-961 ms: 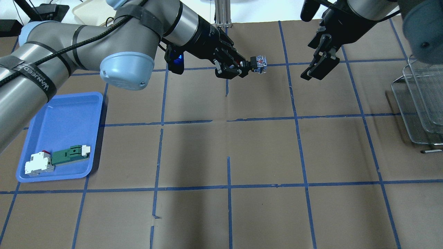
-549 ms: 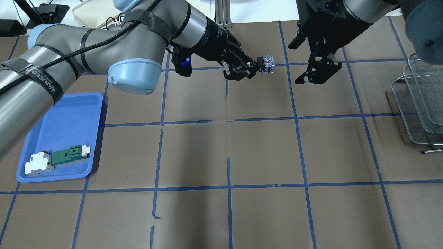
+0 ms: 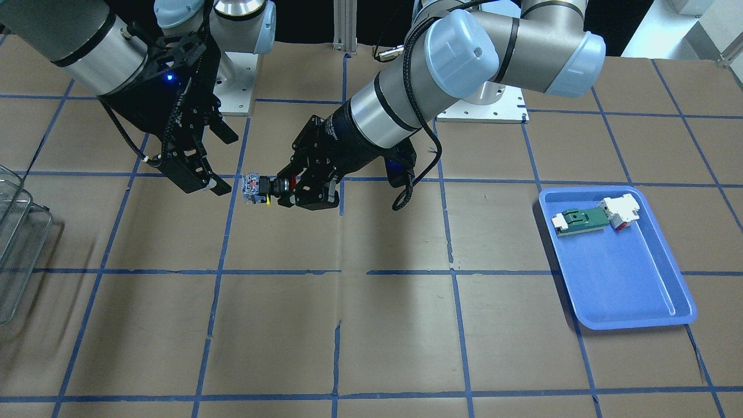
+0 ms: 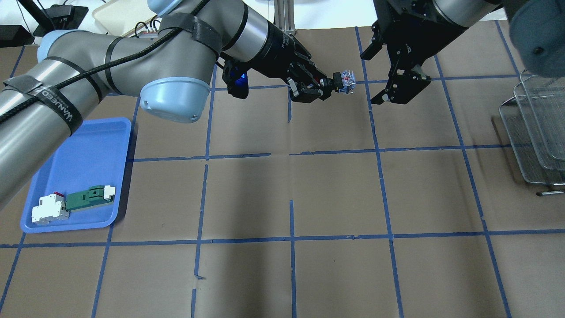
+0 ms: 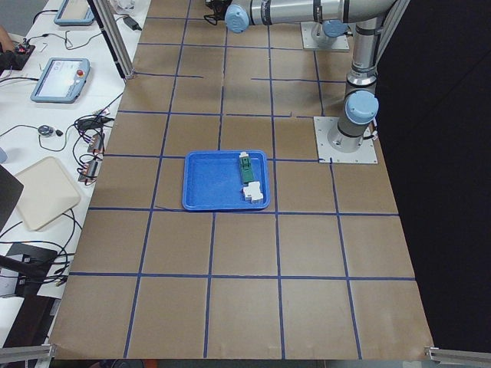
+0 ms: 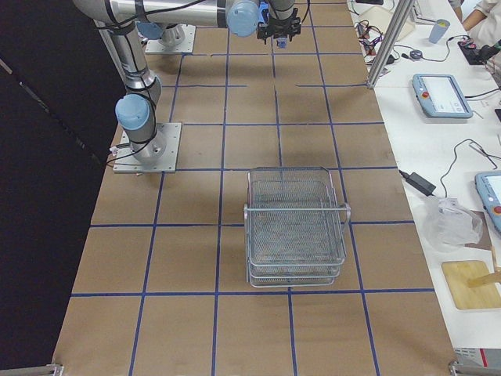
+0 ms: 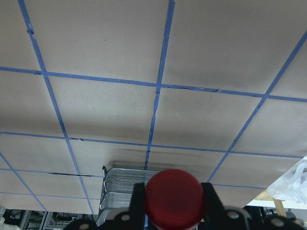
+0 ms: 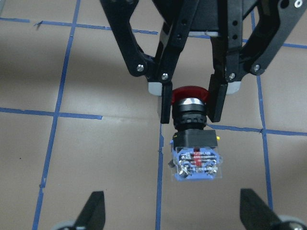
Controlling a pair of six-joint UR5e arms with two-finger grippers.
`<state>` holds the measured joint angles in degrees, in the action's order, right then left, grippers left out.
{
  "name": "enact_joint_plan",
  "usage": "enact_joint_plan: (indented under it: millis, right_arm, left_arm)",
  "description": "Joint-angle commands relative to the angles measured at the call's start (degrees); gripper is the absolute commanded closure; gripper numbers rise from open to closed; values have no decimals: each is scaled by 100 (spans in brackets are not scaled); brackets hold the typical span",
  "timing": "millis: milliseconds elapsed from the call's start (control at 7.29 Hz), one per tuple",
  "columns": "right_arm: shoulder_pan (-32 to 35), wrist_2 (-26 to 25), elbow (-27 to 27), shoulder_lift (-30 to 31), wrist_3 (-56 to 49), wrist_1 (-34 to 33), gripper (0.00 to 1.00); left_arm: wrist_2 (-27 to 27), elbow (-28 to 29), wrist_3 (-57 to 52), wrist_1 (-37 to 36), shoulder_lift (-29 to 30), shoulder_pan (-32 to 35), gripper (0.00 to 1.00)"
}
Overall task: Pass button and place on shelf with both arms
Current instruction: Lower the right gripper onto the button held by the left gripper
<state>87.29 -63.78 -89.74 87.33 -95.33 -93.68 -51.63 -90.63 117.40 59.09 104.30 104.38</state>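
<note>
Both grippers stand closer together than half a second ago: left gripper [image 4: 329, 85] has carried button [image 4: 345, 82] a little nearer shelf [image 4: 529, 132], and right gripper [image 4: 394, 93] has edged in to meet it. Location of button: in the air, well apart from shelf, just short of right gripper and not touching it. Left gripper: clamped on the sides of the cap. Right gripper: fingers spread wide, holding nothing. Description: red mushroom cap, silver collar, black cylindrical neck, blue-white terminal block at the rear showing small screws and a yellow tab. Handling, by estimate: light, rigid, plastic and metal; the round neck is smooth and may twist in a grip. Recommended hold: flat sides of the rear block, the free end facing right gripper.
</note>
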Motion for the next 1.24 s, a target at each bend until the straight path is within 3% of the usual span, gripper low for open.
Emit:
enact_joint_plan:
  millis: [0,1098]
  right_arm:
    - [33,67,1,-58,269,-27,0]
    - [235,234,-17,-252,295,-194,0]
  left_arm:
    - [3,-34,2,-12,-50,3,100]
    - [3,-34,-7,-20,-86,3,100]
